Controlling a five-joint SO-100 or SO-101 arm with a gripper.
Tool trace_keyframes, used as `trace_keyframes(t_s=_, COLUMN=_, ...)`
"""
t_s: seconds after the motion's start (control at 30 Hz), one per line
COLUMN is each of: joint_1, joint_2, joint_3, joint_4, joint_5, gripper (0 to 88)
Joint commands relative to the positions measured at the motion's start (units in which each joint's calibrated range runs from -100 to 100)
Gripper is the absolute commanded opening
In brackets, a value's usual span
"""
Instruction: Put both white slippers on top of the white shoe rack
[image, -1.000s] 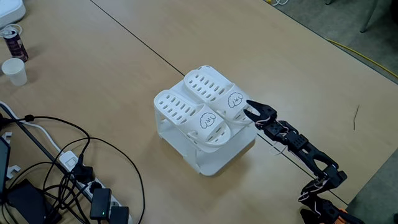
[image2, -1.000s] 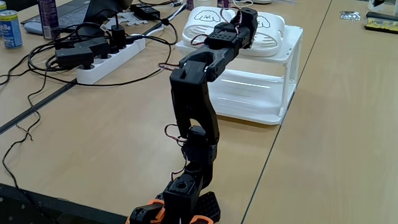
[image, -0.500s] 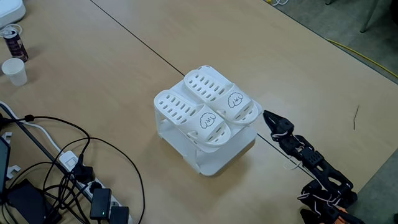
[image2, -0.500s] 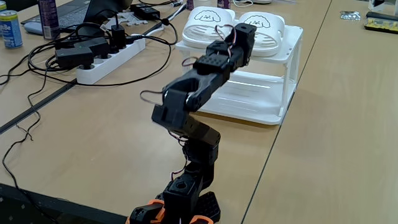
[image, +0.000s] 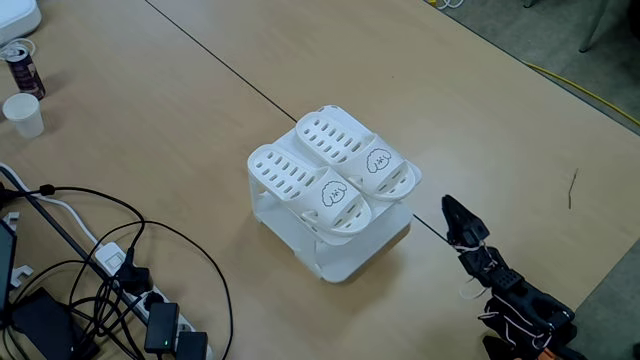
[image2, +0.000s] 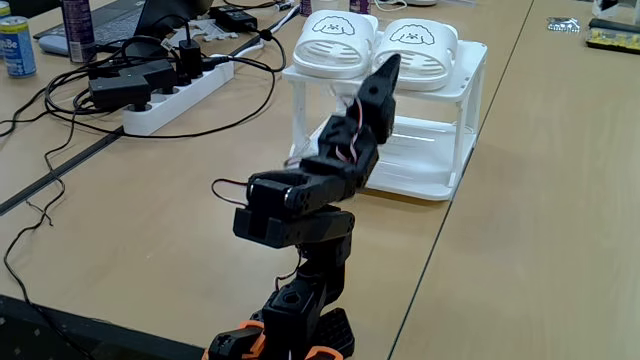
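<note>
Two white slippers lie side by side on the flat top of the white shoe rack (image: 352, 258), toes with the black drawings toward my arm. In a fixed view one slipper (image: 305, 183) is on the left and the other slipper (image: 355, 155) on the right; in another they appear as the left slipper (image2: 335, 38) and the right slipper (image2: 420, 42) on the rack (image2: 468, 120). My black gripper (image: 449, 207) hangs apart from the rack, right of the slipper toes, with its jaws together and nothing in them. From behind, the gripper (image2: 389, 63) points up in front of the rack.
A power strip (image2: 170, 100) with tangled black cables (image: 120, 270) lies left of the rack. A paper cup (image: 22, 113) and a can (image: 20, 65) stand far left. The table edge and floor run along the right side.
The arm has pulled back from the right slipper's toe and folded down toward its base. The jaws, open at the slipper a second ago, are now together. The slippers have not moved.
</note>
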Motion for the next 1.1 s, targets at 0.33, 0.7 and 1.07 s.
trace_keyframes(t_s=0.33, joint_1=-0.44, joint_2=-22.95, joint_3=2.07, joint_4=-10.00, joint_5=0.42, gripper=0.8)
trace_keyframes(t_s=0.7, joint_1=-8.25, joint_2=-37.59, joint_3=1.80, joint_4=-22.16, joint_5=0.42, gripper=0.8)
trace_keyframes(t_s=1.07, joint_1=-8.25, joint_2=-37.59, joint_3=1.80, joint_4=-48.91, joint_5=0.42, gripper=0.8)
